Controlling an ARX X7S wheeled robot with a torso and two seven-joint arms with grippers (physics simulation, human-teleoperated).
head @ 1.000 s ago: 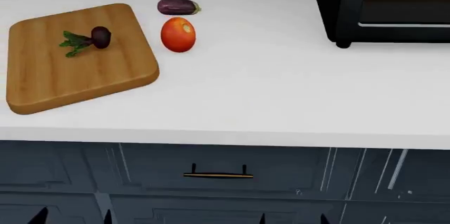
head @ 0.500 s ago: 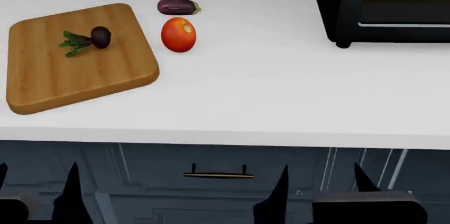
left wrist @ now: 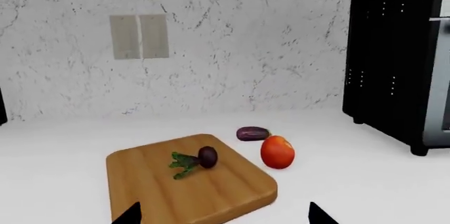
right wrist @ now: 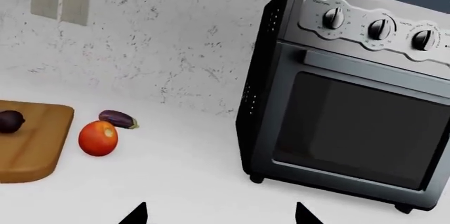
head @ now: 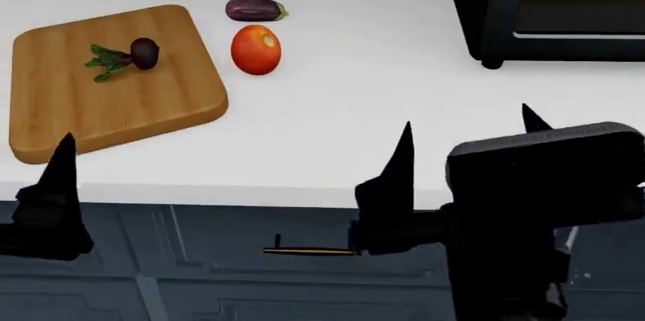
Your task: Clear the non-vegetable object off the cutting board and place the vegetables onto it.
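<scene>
Both pincers (head: 466,134) higher now, open, empty.

Cutting board (head: 121,109) grained wood, satin; tomato (head: 255,50) glossy; countertop (head: 353,109) smooth matt white.

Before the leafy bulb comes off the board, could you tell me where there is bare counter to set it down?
The widest free patch lies between the cutting board and the black oven, in front of the tomato. It is crowded beside the board's far corner, where tomato and eggplant sit close together.
</scene>
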